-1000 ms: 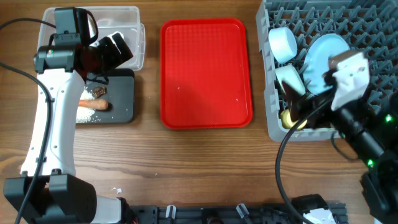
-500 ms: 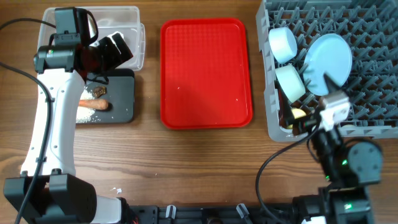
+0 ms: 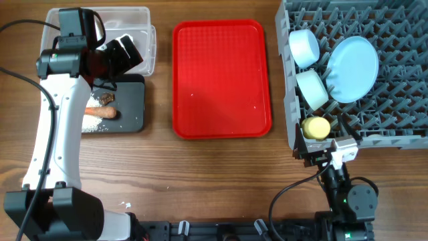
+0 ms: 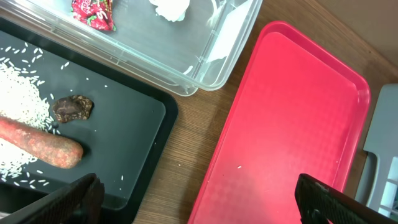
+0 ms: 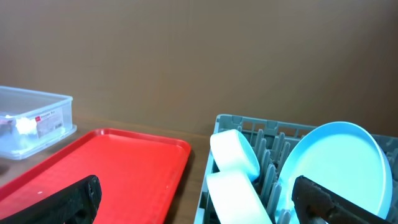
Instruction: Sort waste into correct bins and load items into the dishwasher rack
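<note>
The grey dishwasher rack (image 3: 401, 27) at the right holds the pale blue plate (image 3: 353, 69), two pale bowls (image 3: 304, 47) (image 3: 313, 89) and the yellow cup (image 3: 316, 127) near its front left corner. My right gripper (image 3: 326, 152) is open and empty, just in front of the rack. My left gripper (image 3: 120, 53) is open and empty above the bins. The clear tub (image 4: 205, 68) holds the red wrapper (image 4: 93, 12) and the white tissue (image 4: 171, 7). The black tray (image 4: 137, 118) holds the rice (image 4: 18, 93), the brown scrap (image 4: 73, 107) and the carrot piece (image 4: 43, 146).
A flat red tray (image 3: 221, 77) lies between the bins and the rack, with nothing on it but a few specks. A few rice grains (image 3: 124, 204) lie on the wooden table near the front left. Cables run along both arms.
My right gripper has come down towards the rack's front left corner, leaving the yellow cup in the rack. The left arm has not moved.
</note>
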You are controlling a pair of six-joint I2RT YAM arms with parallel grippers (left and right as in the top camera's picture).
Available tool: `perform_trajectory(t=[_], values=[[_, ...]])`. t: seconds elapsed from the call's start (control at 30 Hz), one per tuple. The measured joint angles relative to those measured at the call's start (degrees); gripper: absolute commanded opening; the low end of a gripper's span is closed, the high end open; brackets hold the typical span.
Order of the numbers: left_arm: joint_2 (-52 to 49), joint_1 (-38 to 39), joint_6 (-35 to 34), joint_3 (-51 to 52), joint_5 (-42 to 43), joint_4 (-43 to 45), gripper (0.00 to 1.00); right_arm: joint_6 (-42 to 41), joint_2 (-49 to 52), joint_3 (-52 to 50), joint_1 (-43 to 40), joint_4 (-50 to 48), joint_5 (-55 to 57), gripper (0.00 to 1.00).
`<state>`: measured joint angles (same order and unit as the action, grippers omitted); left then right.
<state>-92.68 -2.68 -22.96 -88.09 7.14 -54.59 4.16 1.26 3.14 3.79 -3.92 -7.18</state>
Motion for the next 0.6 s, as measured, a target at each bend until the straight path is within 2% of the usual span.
perform_trajectory(t=[0.27,0.6], values=[[0.0,0.0,0.0,0.0,0.0,0.0,1.0,-0.5,-0.4,-2.4,0.0,3.7,0.2,1.0],[0.0,0.0,0.0,0.0,0.0,0.0,1.0,-1.2,-0.4,-2.8,0.0,3.8,0.2,1.0]])
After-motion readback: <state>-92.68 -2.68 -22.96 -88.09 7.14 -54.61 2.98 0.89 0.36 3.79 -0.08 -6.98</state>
